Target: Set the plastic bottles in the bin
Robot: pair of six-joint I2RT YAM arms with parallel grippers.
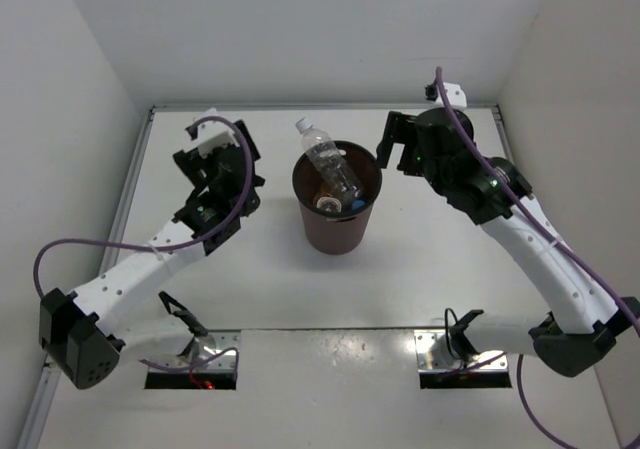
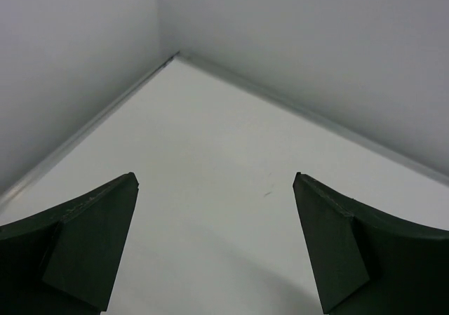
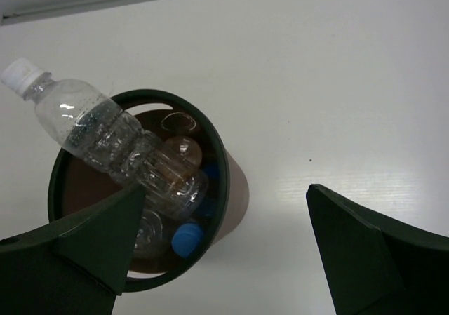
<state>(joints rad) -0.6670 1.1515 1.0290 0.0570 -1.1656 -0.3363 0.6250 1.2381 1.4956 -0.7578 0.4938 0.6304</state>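
The left gripper (image 2: pixel 214 182) left of the bin (image 1: pixel 335 234) and the right gripper (image 3: pixel 226 190) just right of it both gape wide and empty, with the white-capped bottle (image 1: pixel 328 162) leaning out over its far-left rim and a blue-capped bottle (image 3: pixel 185 238) inside

top view looks down; right wrist near bin (image 3: pixel 238 189), shared; left wrist faces table (image 2: pixel 231 175) corner.
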